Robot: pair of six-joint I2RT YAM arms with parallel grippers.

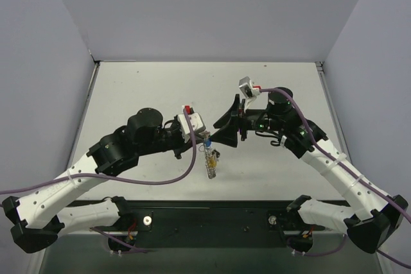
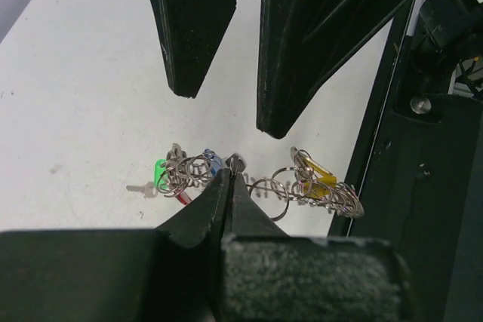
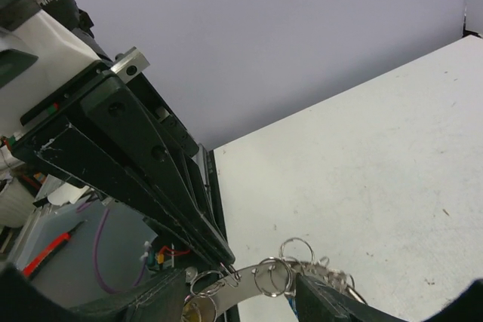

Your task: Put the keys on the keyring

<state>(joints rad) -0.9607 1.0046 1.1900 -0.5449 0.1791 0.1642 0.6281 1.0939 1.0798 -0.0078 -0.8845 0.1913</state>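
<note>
My left gripper [image 1: 204, 138] is shut, its tips [image 2: 233, 165] pinching the wire of the keyring [image 2: 275, 186]. The keyring [image 1: 210, 162] hangs below it, above the table. Keys hang on its small rings: a green-headed key [image 2: 160, 175], a red one [image 2: 183, 197], a blue one [image 2: 213, 160] and a yellow one [image 2: 321, 179]. My right gripper [image 1: 223, 129] is open, right next to the left gripper's tips. In the right wrist view the keyring's silvery band [image 3: 249, 288] and small rings run across between my right gripper's fingers [image 3: 336, 303].
The white table [image 1: 141, 88] is walled on three sides. The black base rail [image 1: 212, 216] with cables runs along the near edge, just below the hanging keyring. Purple cables loop from both arms.
</note>
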